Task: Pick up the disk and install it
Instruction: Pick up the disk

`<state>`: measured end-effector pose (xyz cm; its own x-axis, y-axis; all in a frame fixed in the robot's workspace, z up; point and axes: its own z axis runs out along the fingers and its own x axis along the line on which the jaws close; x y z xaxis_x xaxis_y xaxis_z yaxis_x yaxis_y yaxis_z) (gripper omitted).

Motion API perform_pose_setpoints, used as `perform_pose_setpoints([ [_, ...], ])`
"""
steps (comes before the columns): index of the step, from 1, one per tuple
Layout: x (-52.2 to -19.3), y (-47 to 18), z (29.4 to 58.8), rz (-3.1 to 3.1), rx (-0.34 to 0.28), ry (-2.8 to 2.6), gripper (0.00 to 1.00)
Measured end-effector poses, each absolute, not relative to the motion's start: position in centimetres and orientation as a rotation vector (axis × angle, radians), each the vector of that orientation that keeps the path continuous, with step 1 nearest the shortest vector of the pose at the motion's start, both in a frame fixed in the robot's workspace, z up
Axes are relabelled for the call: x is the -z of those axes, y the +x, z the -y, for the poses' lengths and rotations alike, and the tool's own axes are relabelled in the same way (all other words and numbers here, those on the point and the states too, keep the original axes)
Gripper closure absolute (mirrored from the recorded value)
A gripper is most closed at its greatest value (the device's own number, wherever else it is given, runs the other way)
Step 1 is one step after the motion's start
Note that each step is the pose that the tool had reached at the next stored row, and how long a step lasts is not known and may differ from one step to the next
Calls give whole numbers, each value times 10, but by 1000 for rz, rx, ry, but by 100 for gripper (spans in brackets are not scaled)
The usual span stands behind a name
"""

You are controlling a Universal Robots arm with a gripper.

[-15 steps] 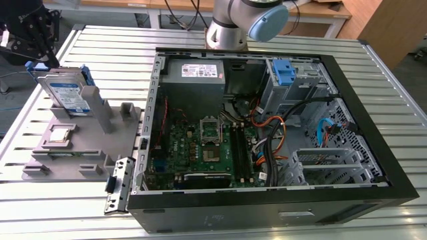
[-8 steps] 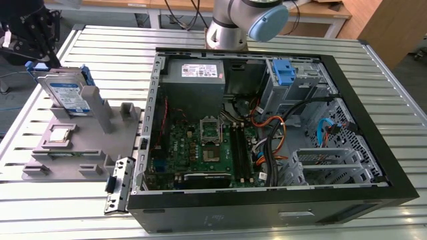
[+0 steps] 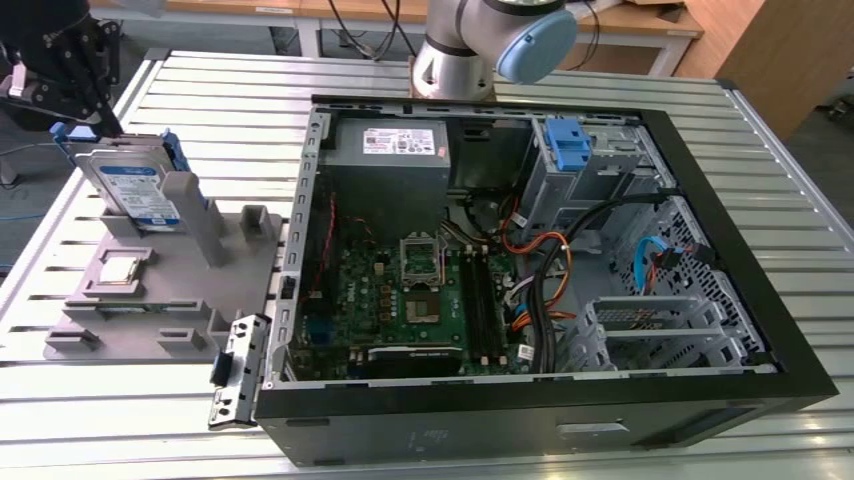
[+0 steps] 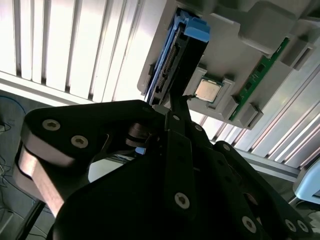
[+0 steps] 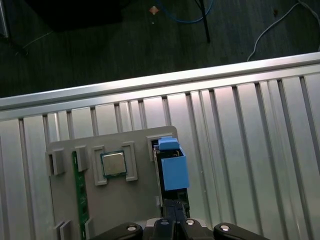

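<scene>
Standing in a slot of the grey holder (image 3: 174,305) directly beneath the gripper (image 3: 96,118) (image 4: 182,99) (image 5: 173,206), the disk (image 3: 134,190) (image 4: 176,62) (image 5: 173,170) has its long axis vertical, connector end up, label facing the exterior camera; the gripper does not clasp it; the holder sits beside the computer case (image 3: 467,405).

On the table (image 3: 200,80), a holder (image 3: 180,298) sits at the exterior view's left and an open computer case (image 3: 534,398) at its right, the two just beside each other. The disk (image 3: 131,190) stands upright in a slot at the holder's back end, with the gripper (image 3: 96,120) just above it. A chip (image 3: 120,268) lies in a recess nearer the holder's middle, and a memory stick (image 5: 80,192) lies in a slot beside the chip. Inside the case, a power supply (image 3: 390,150) sits in the back corner toward the exterior view's left. A circuit board (image 3: 387,300) lies on the case floor in front of it. A bracket (image 3: 567,145) stands at the back, toward the right.
</scene>
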<state>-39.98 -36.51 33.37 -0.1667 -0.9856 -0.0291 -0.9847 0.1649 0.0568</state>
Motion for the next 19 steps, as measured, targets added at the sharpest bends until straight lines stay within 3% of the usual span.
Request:
perform_pose_setpoints([
  [17, -334, -399, 365, 2371, 99, 2037, 89],
  [19, -334, -399, 365, 2370, 99, 2038, 83],
])
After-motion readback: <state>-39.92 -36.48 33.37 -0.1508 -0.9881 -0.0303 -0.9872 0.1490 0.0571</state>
